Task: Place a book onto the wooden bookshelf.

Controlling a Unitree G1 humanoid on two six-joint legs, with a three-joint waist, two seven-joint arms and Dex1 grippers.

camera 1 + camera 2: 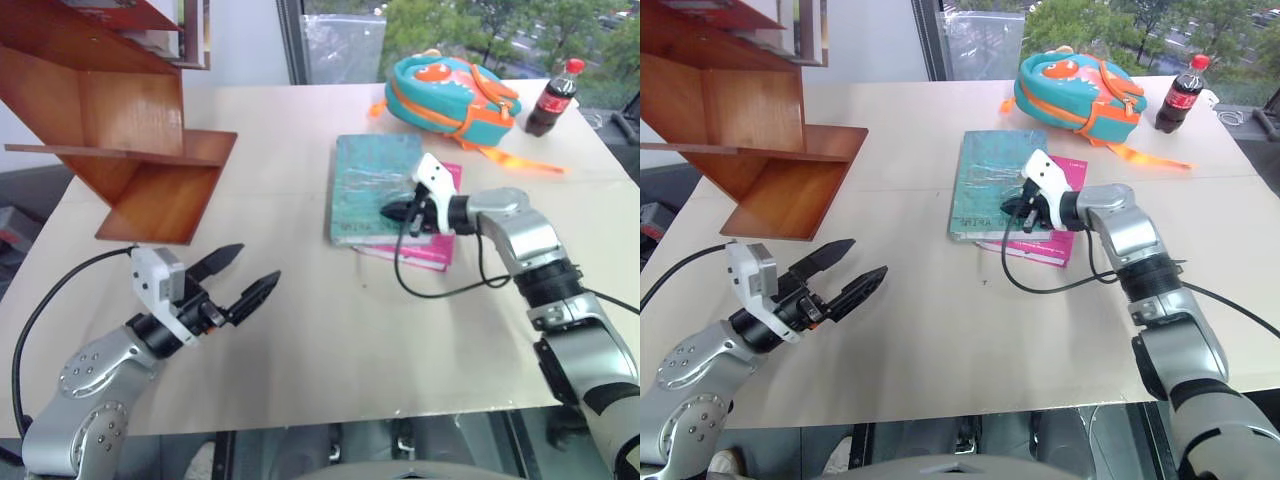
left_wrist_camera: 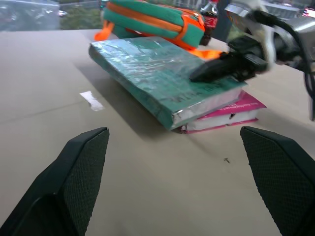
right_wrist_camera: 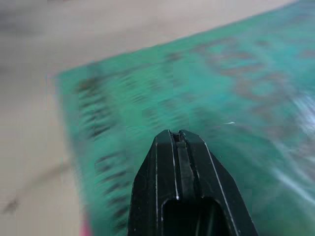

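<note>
Broadly, a pale beige table (image 1: 330, 330) carries everything. At its far left corner stands the reddish-brown zigzag wooden bookshelf (image 1: 120, 130). Near the middle lies the thick teal hardcover book (image 1: 372, 188), flat on top of a thinner magenta-pink book (image 1: 425, 248). Beyond them sit a teal-and-orange bag (image 1: 450, 92) and a dark cola bottle (image 1: 553, 98). Over the teal cover, the right gripper (image 1: 388, 212) has its fingers pressed together, holding nothing. Nearer, the left gripper (image 1: 243, 274) hovers spread wide, empty.
</note>
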